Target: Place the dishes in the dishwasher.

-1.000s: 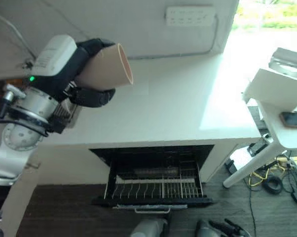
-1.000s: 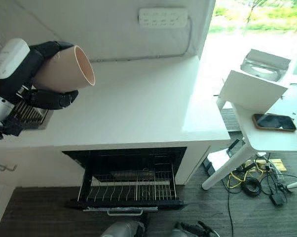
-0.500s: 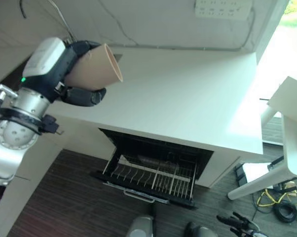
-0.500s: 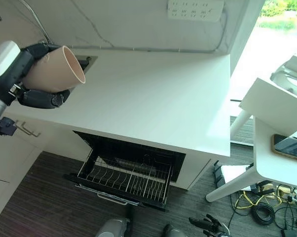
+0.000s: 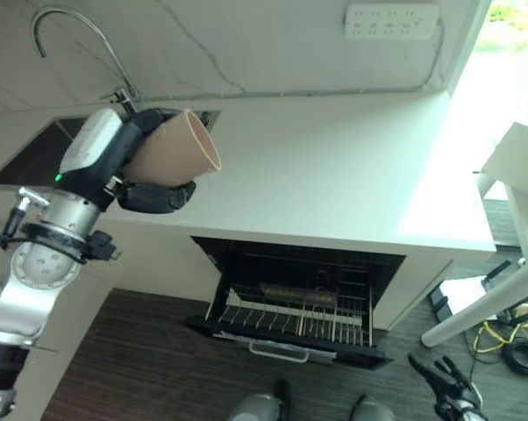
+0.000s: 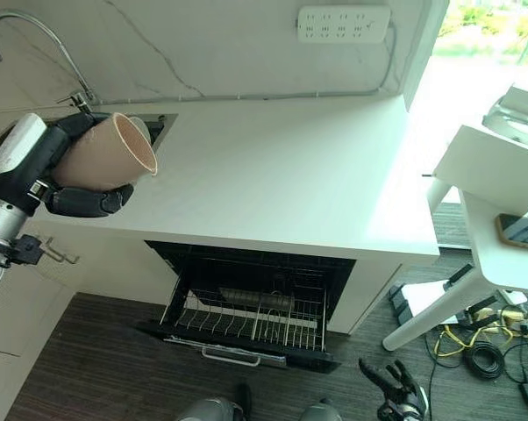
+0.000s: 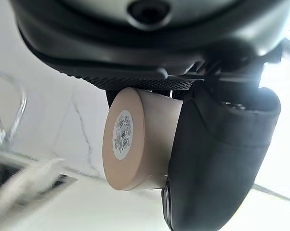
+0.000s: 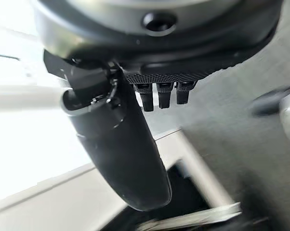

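Observation:
A beige cup [image 5: 172, 149] lies on its side in my left hand [image 5: 115, 162], held in the air over the counter's front edge near the sink, mouth facing right. The left wrist view shows the cup's base [image 7: 135, 139] with a barcode sticker, and the thumb [image 7: 217, 159] curled against its wall. Below the counter the dishwasher [image 5: 290, 311] stands open, its wire rack [image 6: 246, 320] pulled out over the floor with nothing standing in its tines. My right hand [image 5: 448, 390] hangs low near the floor at the right, fingers [image 8: 159, 94] straight and holding nothing.
A white countertop [image 5: 334, 167] runs along the wall, with a dark sink [image 5: 27, 153] and curved tap [image 5: 71, 35] at its left end. A power strip [image 5: 391, 17] is on the wall. A white side table [image 6: 492, 175] with a phone [image 6: 523, 230] stands at the right, cables [image 6: 483, 351] beneath it.
The whole picture has shifted, so the camera has moved and the sink and tap have come into sight. My left hand keeps the cup in the same hold.

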Motion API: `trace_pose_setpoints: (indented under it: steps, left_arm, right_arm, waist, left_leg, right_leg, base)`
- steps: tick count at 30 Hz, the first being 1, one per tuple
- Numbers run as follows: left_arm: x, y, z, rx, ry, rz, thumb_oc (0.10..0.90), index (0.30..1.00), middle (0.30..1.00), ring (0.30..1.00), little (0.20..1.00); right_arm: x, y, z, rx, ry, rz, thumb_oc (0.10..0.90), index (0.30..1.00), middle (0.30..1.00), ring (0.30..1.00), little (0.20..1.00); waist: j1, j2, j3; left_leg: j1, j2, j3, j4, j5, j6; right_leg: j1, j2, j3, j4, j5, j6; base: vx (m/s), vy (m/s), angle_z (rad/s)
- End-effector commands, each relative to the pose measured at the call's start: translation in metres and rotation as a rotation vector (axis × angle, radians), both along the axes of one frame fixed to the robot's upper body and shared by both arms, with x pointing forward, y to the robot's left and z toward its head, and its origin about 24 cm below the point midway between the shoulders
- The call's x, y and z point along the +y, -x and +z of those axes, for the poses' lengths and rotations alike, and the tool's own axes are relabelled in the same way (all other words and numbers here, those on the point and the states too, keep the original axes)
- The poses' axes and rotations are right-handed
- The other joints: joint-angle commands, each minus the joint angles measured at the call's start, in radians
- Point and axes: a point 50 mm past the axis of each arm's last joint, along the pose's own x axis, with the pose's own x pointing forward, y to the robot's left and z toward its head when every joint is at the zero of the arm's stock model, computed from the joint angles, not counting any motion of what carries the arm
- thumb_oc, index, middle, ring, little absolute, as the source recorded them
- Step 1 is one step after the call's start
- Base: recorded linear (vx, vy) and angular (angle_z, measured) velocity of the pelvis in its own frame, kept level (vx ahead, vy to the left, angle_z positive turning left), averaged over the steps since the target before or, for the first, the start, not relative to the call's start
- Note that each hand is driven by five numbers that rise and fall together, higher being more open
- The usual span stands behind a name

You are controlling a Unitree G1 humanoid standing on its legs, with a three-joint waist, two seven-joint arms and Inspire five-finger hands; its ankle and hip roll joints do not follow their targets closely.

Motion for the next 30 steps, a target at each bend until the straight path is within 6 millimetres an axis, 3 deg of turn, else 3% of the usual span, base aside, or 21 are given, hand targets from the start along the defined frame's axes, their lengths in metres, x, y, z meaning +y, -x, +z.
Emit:
trace_pose_setpoints:
  steps: [1,5,6,7,9,13,15,22,25,30]
  left_arm:
    - [0.012,0.02,0.059,-0.353,0.165,-0.04,0.4,0.3,0.3,0.3,0.3]
    - [0.016,0.024,0.047,-0.361,0.333,-0.116,0.4,0.3,0.3,0.3,0.3]
    - [0.017,0.025,0.039,-0.369,0.387,-0.128,0.4,0.3,0.3,0.3,0.3]
    - [0.017,0.025,0.038,-0.37,0.397,-0.131,0.4,0.3,0.3,0.3,0.3]
    - [0.014,0.025,0.023,-0.374,0.484,-0.16,0.4,0.3,0.3,0.3,0.3]
    - [-0.004,0.025,-0.001,-0.399,0.525,-0.173,0.4,0.3,0.3,0.3,0.3]
    - [-0.017,0.024,-0.01,-0.411,0.551,-0.167,0.4,0.3,0.3,0.3,0.3]
    - [-0.032,0.021,-0.025,-0.396,0.744,-0.199,0.4,0.3,0.3,0.3,0.3]
    - [-0.044,0.016,-0.031,-0.4,0.821,-0.171,0.4,0.3,0.3,0.3,0.3]
    - [-0.062,0.013,-0.038,-0.452,0.77,-0.096,0.4,0.3,0.3,0.3,0.3]
  right_arm:
    - [-0.041,-0.025,0.057,-0.301,0.23,-0.152,0.8,0.9,0.9,0.9,0.9]
    - [-0.044,-0.041,0.105,-0.542,0.363,-0.176,0.8,0.9,0.9,0.9,0.9]
    - [-0.043,-0.048,0.125,-0.634,0.414,-0.177,0.8,0.9,0.9,0.9,0.9]
    - [-0.042,-0.048,0.127,-0.639,0.418,-0.176,0.8,0.9,0.9,0.9,0.9]
    - [-0.038,-0.055,0.154,-0.755,0.468,-0.181,0.8,0.9,0.9,0.9,0.9]
    - [-0.022,-0.06,0.188,-0.928,0.49,-0.187,0.8,0.9,0.9,0.9,0.9]
    - [-0.005,-0.063,0.209,-1.053,0.502,-0.132,0.8,0.9,0.9,0.9,0.9]
    - [0.023,-0.06,0.252,-1.32,0.505,0.022,0.8,0.9,0.9,0.9,0.9]
    - [0.042,-0.063,0.276,-1.448,0.506,0.177,0.8,0.9,0.9,0.9,0.9]
    - [0.072,-0.073,0.293,-1.557,0.369,0.427,0.8,0.9,0.9,0.9,0.9]
  waist:
    - [-0.028,0.015,-0.06]
    - [-0.056,0.001,-0.066]
    - [-0.067,-0.006,-0.065]
    - [-0.067,-0.004,-0.065]
    - [-0.084,-0.014,-0.064]
    - [-0.109,-0.021,-0.062]
    - [-0.127,-0.025,-0.06]
    - [-0.147,-0.031,-0.057]
    - [-0.148,-0.036,-0.055]
    - [-0.138,-0.044,-0.058]
  left_leg:
    - [-0.01,0.061,-0.072,0.091,-0.162,-0.069]
    - [0.005,0.068,-0.05,0.091,-0.18,-0.059]
    - [0.011,0.068,-0.045,0.091,-0.186,-0.054]
    - [0.013,0.069,-0.043,0.091,-0.187,-0.053]
    - [0.021,0.068,-0.033,0.091,-0.198,-0.045]
    - [0.039,0.068,-0.013,0.091,-0.212,-0.035]
    - [0.054,0.066,0.008,0.091,-0.22,-0.027]
    - [0.077,0.05,0.033,0.091,-0.229,-0.013]
    - [0.086,0.041,0.032,0.091,-0.233,-0.008]
    - [0.093,0.039,0.038,0.091,-0.237,-0.007]
  right_leg:
    - [0.05,0.022,-0.006,-0.025,-0.108,0.046]
    - [0.037,0.026,0.012,-0.025,-0.102,0.05]
    - [0.034,0.029,0.018,-0.025,-0.099,0.05]
    - [0.034,0.03,0.02,-0.025,-0.099,0.05]
    - [0.028,0.032,0.03,-0.025,-0.094,0.052]
    - [0.021,0.036,0.047,-0.025,-0.086,0.052]
    - [0.016,0.039,0.062,-0.025,-0.079,0.053]
    - [0.006,0.037,0.083,-0.025,-0.062,0.056]
    - [0.004,0.036,0.094,-0.025,-0.062,0.054]
    - [0.007,0.038,0.096,-0.025,-0.064,0.052]
  base:
    - [-0.03,-0.041,-0.13]
    - [-0.02,-0.033,-0.25]
    - [-0.01,-0.021,-0.22]
    - [-0.01,-0.02,-0.18]
    - [-0.03,-0.013,-0.28]
    - [-0.02,0.0,-0.36]
    - [-0.01,0.014,-0.35]
    - [0.01,0.028,-0.33]
    - [-0.02,0.01,-0.19]
    - [-0.03,0.001,-0.07]
